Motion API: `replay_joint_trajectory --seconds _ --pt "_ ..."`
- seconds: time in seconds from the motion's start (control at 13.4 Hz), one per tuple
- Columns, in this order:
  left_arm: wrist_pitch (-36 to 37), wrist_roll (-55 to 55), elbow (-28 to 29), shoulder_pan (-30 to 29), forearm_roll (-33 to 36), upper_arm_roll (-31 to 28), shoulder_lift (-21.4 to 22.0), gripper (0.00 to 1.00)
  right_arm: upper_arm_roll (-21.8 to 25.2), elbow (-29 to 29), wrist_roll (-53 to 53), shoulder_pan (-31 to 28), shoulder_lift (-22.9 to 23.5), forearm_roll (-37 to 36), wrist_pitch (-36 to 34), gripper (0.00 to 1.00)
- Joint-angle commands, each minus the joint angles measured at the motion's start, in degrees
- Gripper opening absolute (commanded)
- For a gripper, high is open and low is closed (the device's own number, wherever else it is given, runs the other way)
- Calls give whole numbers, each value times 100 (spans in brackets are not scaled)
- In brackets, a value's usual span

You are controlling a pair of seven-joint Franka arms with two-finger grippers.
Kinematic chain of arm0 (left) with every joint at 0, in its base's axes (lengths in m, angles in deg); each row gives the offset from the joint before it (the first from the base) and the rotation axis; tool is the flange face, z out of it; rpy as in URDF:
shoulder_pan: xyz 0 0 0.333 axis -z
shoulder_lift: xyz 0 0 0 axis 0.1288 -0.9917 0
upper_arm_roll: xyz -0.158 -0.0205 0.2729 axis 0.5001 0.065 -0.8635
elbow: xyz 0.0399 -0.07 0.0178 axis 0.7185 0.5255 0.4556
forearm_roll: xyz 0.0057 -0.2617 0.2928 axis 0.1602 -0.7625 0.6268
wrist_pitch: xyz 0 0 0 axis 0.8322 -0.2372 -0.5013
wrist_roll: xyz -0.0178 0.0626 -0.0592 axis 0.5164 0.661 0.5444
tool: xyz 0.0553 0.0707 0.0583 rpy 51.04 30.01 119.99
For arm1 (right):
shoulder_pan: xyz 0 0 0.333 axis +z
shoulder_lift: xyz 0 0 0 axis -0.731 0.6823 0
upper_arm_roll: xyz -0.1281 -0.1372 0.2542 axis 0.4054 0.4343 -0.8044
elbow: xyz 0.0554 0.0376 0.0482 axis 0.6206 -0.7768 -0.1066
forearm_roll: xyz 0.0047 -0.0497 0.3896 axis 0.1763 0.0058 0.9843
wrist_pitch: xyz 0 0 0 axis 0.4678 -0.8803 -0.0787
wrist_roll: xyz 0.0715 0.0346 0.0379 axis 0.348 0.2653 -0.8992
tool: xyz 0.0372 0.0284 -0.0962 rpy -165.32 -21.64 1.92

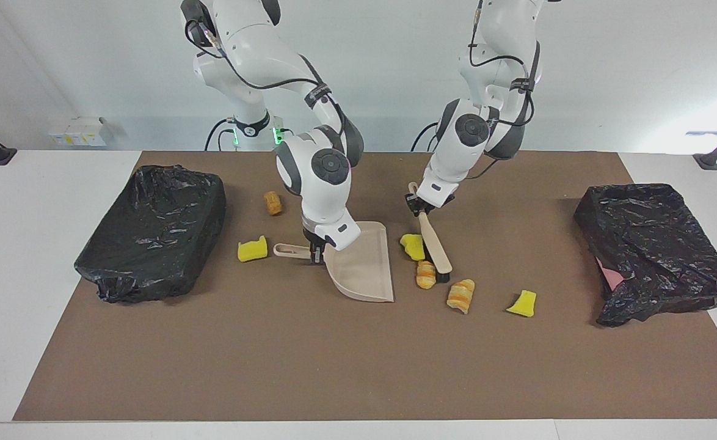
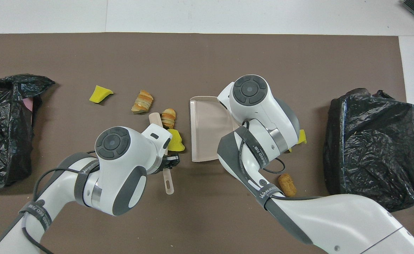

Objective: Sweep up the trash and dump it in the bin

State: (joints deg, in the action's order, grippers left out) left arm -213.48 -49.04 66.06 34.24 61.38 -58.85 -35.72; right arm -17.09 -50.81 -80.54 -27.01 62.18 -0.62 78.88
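Trash lies scattered on the brown mat (image 1: 273, 366): a yellow sponge (image 1: 413, 246) and a striped roll (image 1: 425, 274) sit touching the brush (image 1: 435, 250), just below the left gripper (image 1: 421, 210), which is clamped on the brush handle. A second roll (image 1: 461, 295) and another sponge (image 1: 522, 304) lie past the brush head toward the left arm's end. The right gripper (image 1: 317, 250) grips the dustpan (image 1: 361, 263) by its handle, the pan flat on the mat beside the brush with its open edge facing that cluster. A third sponge (image 1: 252, 249) sits by the handle's tip, a brown roll (image 1: 272, 203) near it. Two bag-lined bins (image 1: 151, 232) (image 1: 651, 250) stand at the table's ends. Both arms bend low over the middle.
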Motion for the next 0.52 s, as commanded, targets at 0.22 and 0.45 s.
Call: replay_joint_trajectory --seconds 0.22,0.45 --pt "-412 105 -563 691 -761 125 -643 0 -46 -174 -118 -54 38 -114 104 0" --pt "17 96 -941 595 -859 214 -538 0 -46 -174 -109 -54 38 -114 104 0"
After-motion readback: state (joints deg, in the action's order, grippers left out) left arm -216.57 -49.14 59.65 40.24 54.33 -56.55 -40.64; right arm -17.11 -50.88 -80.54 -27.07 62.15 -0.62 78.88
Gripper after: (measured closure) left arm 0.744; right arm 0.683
